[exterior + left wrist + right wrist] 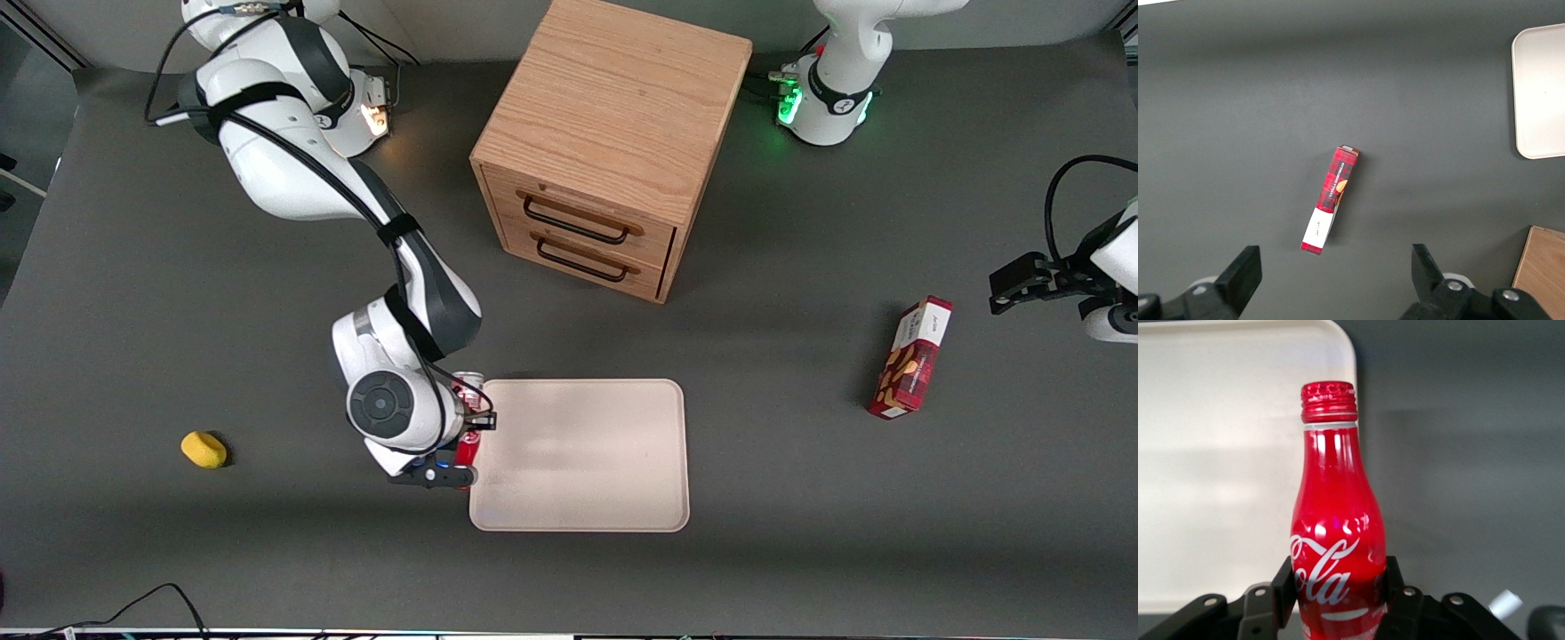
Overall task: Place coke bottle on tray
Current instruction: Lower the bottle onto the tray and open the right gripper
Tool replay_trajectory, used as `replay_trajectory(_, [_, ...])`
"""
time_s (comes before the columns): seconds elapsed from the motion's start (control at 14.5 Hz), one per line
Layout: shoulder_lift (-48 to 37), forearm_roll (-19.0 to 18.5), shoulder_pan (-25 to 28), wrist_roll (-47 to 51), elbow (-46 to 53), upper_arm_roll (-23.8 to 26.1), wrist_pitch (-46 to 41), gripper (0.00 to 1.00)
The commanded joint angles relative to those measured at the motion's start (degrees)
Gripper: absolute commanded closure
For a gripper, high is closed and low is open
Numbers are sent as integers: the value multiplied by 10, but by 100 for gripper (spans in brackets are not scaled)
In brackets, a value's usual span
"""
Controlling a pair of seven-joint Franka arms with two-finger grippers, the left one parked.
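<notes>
My gripper (1338, 587) pinches the coke bottle (1333, 527) sideways at the tray (613, 498) edge, ready to carry it over the rim

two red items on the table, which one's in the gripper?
The coke bottle, clamped in the gripper at the tray edge. The red snack box lies untouched toward the parked arm's end.

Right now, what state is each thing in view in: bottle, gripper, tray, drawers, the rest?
coke bottle: gripped, at the tray's edge, not yet set on it.
gripper: shut on the bottle.
tray: flat on the table, nothing on it.
drawer cabinet: both drawers closed.
snack box: closed, toward the parked arm's end.
yellow object: resting on the table, untouched.
</notes>
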Motion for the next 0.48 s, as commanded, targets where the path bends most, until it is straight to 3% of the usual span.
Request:
replay_trajectory(0.0, [28, 2, 11, -20, 34, -7, 22, 100])
replay_trajectory(0.42, [57, 1, 24, -14, 32, -9, 75, 100])
